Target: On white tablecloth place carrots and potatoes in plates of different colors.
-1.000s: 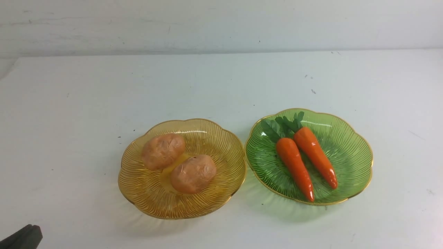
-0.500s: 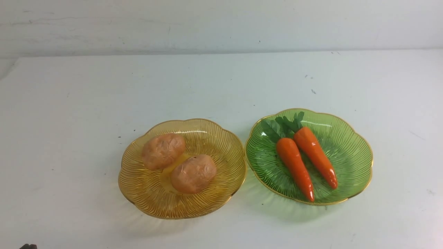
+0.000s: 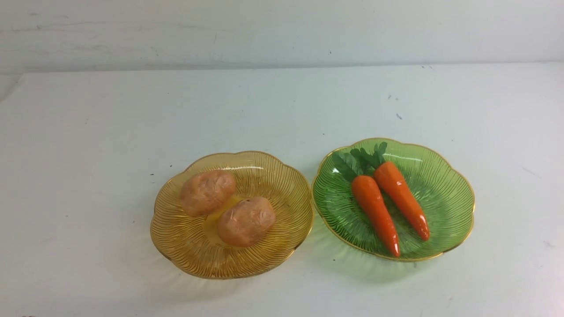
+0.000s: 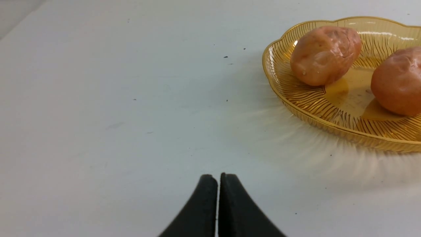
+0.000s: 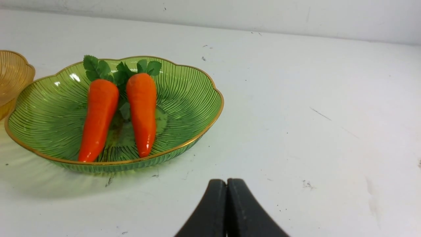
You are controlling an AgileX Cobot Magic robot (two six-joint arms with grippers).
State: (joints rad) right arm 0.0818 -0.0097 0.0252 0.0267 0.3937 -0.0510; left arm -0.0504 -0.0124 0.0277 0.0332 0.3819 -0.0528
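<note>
Potatoes sit in amber plate at 9 o'clock, carrots in green plate at 3, on desk. Left claw and right claw both closed, empty.

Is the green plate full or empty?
Not empty: the green plate holds two carrots lying side by side.

front overview, low close wrist views, amber plate shared
</note>
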